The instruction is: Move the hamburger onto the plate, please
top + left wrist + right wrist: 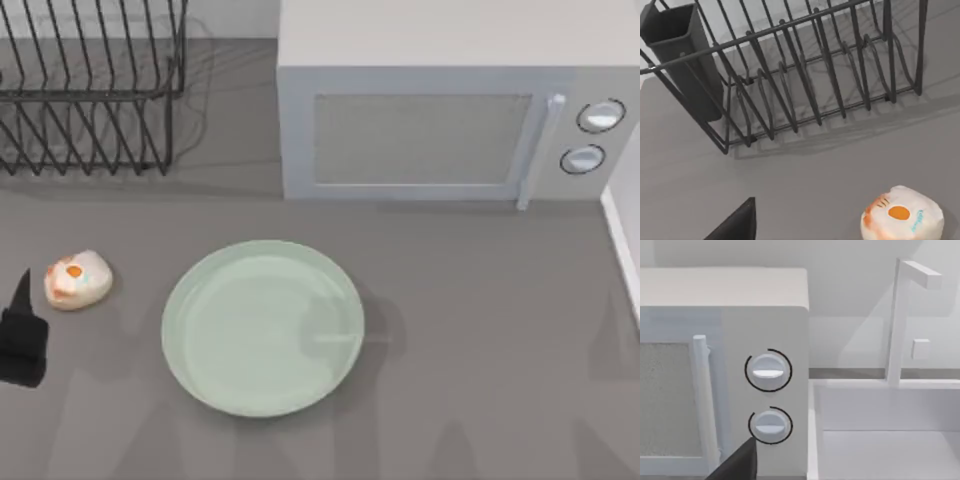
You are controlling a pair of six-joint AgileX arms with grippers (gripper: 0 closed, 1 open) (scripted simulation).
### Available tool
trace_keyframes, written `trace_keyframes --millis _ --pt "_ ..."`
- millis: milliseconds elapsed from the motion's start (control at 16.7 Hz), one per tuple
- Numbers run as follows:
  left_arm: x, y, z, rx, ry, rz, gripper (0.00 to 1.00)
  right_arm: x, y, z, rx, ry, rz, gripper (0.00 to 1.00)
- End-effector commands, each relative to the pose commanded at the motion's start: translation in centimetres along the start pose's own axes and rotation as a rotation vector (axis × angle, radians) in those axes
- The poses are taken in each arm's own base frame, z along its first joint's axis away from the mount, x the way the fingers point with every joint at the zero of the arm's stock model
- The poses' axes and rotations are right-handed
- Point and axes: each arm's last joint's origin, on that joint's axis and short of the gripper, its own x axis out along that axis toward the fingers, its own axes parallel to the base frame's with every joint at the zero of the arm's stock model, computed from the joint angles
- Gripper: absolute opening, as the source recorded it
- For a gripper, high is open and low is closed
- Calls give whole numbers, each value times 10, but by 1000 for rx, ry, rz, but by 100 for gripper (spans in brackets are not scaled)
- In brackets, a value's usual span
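The table (480,330) is gray, and the plate (263,328) sits flat on it a little left of the middle in the top view. The plate is big, round and pale green, with a low rim. The hamburger (78,280) is a small cream lump with orange spots, and it lies on the table at about 9 o'clock from the plate, near the left edge, apart from the plate. The left gripper (22,335) is the dark shape at the left edge of the top view, just beside the hamburger at about 7 o'clock from it. It does not touch the hamburger. I cannot tell if this pincer is open or closed, because so little of it shows. In the left wrist view the hamburger (902,218) rests on the table with its orange dot facing up, and a dark finger (737,225) pokes in beside it, apart from it. Behind them stands the rack (805,75), made of dark wire, with a dark cup (677,55) hung on one end. In the top view the rack (90,90) is at about 11 o'clock from the plate, and the microwave (440,110) is at about 1 o'clock from it. The right wrist view looks at the microwave (725,370) with its two round knobs (768,371), and the white sink (885,435) is right next to it. A dark finger (740,465) of the right gripper shows there, and I cannot tell if that pincer is open or closed.
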Motion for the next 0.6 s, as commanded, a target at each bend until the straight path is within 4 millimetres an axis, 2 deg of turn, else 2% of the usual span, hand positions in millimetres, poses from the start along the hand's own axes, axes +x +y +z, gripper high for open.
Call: trace_keyframes --millis 240,420,600 --pt "35 1 21 247 352 -203 100 0 0 0 0 0 0 100" --pt "80 -3 24 400 641 -420 100 0 0 0 0 0 0 100" --pt "129 -9 18 501 876 -633 100 0 0 0 0 0 0 100"
